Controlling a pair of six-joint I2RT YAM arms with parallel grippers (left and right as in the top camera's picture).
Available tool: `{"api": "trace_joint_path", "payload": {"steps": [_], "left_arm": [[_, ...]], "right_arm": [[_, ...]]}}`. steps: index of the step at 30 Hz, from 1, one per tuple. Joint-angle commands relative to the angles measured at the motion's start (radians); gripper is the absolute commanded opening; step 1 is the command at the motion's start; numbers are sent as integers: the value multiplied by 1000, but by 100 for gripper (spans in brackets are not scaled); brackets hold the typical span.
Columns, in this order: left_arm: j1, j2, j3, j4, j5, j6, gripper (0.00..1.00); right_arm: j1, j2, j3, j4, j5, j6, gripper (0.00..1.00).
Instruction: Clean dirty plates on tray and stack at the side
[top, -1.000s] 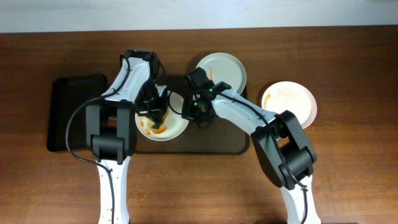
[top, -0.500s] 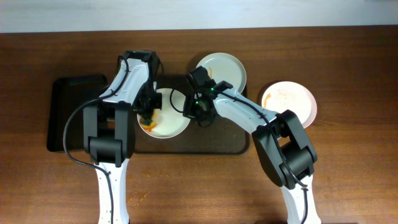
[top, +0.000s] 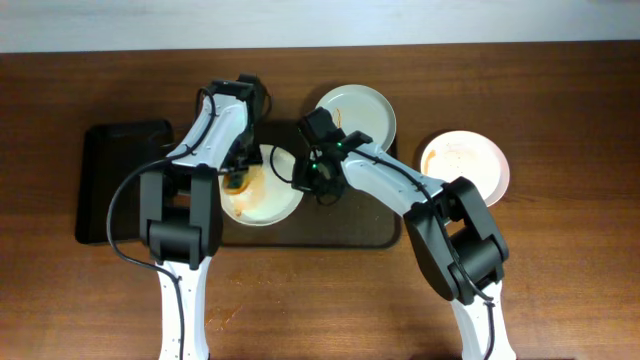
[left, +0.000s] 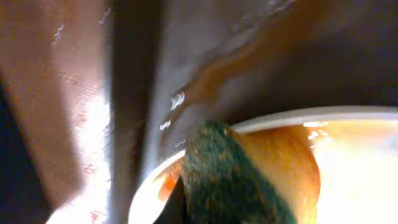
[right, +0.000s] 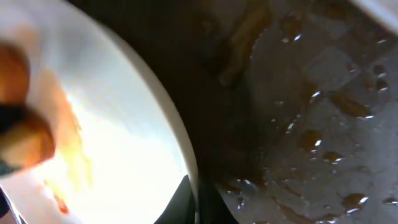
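A white plate (top: 268, 197) smeared with orange-brown sauce lies at the left of the brown tray (top: 345, 232). My left gripper (top: 238, 180) is shut on a green and yellow sponge (left: 233, 177) pressed on this plate's left part. My right gripper (top: 307, 177) is shut on the plate's right rim (right: 186, 165). A second plate (top: 368, 112) with sauce streaks sits at the tray's far edge. A third plate (top: 465, 165) with faint smears lies on the table to the right.
A smaller black tray (top: 112, 180) lies on the table to the left. The brown tray's floor (right: 311, 106) is wet with sauce drops. Both arms crowd over the tray's left half.
My left gripper has dragged the sponge from the plate's near middle up to its left far part. The sauce is spread thinner. The right arm has held still.
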Motion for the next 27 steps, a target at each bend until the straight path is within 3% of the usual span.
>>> {"api": "trace_joint_path", "payload": {"steps": [1,2,3,4,7,11,13,14,15,19,21,24,27], "left_arm": [[26,61,-31,-96,26,133,1],[26,61,-31,-103,137,220,1],[26,61,-18,-103,340,388,1],[26,61,11,-106,417,452,1],[42,61,153,-106,422,442,1],[111,61,520,-121,421,387,0],[114,61,571,-129,421,387,1],[114,61,570,-134,421,388,0],[114,61,570,-135,417,388,0],[115,61,569,-128,365,388,0],[116,61,570,-126,342,388,0],[116,61,569,-87,342,388,0],[116,61,569,-47,342,388,0]], "right_arm": [[-6,19,-1,-12,28,5,4],[-6,19,-1,-12,28,5,4],[-6,19,-1,-14,27,2,4],[-6,19,-1,-16,23,2,4],[-6,19,-1,-16,16,-2,4],[-6,19,-1,-12,17,-2,6],[-6,19,-2,24,18,-22,26],[-6,19,-1,34,25,-21,24],[-6,19,-1,35,16,-30,4],[-12,-100,19,9,-86,-232,4],[-12,-213,19,-73,50,-258,4],[1,-428,19,-269,473,-336,4],[57,-482,19,-363,824,-336,4]]}}
